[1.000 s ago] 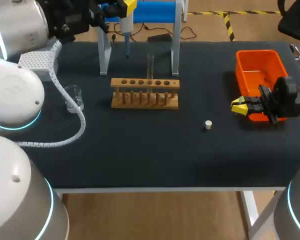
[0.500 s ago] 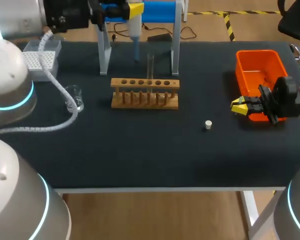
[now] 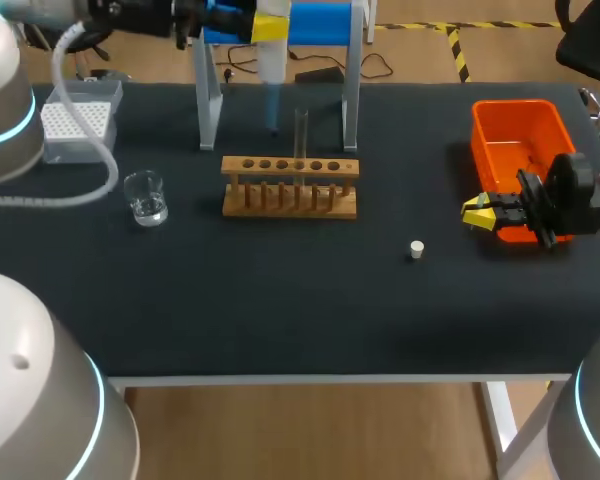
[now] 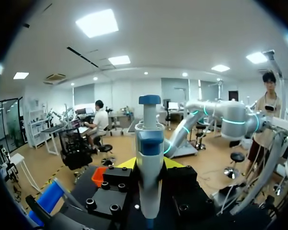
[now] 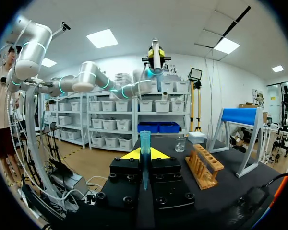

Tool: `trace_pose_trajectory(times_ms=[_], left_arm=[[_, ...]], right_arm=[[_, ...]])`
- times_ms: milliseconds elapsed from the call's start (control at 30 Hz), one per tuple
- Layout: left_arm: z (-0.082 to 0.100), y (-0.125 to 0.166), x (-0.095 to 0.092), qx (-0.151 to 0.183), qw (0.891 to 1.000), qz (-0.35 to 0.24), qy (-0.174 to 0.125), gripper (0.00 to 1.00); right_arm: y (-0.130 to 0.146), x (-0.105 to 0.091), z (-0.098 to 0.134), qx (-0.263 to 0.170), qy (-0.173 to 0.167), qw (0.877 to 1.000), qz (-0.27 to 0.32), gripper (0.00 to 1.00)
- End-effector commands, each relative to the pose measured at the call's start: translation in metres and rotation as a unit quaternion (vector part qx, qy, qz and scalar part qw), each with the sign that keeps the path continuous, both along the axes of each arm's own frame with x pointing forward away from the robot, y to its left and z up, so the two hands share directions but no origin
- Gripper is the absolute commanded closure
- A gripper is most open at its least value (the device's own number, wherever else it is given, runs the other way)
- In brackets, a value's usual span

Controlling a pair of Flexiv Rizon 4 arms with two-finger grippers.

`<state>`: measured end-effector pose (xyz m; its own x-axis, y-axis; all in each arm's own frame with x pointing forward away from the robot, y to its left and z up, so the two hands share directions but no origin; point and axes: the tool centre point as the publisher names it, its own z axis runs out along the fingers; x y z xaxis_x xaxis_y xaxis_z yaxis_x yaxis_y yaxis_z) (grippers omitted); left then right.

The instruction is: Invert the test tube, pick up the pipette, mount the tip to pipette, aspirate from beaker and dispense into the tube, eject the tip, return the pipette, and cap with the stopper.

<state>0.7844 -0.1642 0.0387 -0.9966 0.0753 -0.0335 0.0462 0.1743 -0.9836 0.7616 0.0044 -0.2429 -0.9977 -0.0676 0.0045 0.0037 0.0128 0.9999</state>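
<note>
My left gripper (image 3: 268, 22) hangs above the table's far edge, shut on the white-and-blue pipette (image 3: 270, 62), which points down just left of the test tube. In the left wrist view the pipette (image 4: 149, 158) stands upright between the yellow tips of the left gripper (image 4: 149, 165). The glass test tube (image 3: 301, 135) stands upright in the wooden rack (image 3: 290, 187). The beaker (image 3: 145, 197) sits left of the rack, and the white stopper (image 3: 416, 249) lies to the rack's right. My right gripper (image 3: 478, 213) rests beside the orange bin, and in its wrist view the right gripper (image 5: 144, 154) is shut on a blue pipette tip (image 5: 145, 143).
A grey tip box (image 3: 77, 125) sits at the far left. A white stand with a blue top (image 3: 320, 20) straddles the space behind the rack. The orange bin (image 3: 520, 135) is at the right, close behind my right gripper.
My left arm has swung to the right with the pipette, bringing it closer to the test tube and uncovering the tip box and beaker. The right arm has not moved.
</note>
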Motion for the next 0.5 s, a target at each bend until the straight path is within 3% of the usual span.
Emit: trace_pose_trajectory(times_ms=[33, 233, 500], left_arm=[[0.004, 0.004, -0.008, 0.016, 0.998, 0.055, -0.003, 1.0], [0.0, 0.002, -0.022, -0.003, 0.992, 0.122, -0.002, 1.0], [-0.004, -0.001, -0.025, -0.029, 0.992, 0.124, -0.003, 1.0]], right_arm=[[0.0, -0.001, 0.0, 0.0, 0.0, 1.0, 0.0, 1.0], [0.0, -0.001, 0.0, 0.0, 0.0, 1.0, 0.0, 1.0], [0.0, -0.001, 0.0, 0.0, 0.0, 1.0, 0.0, 1.0]])
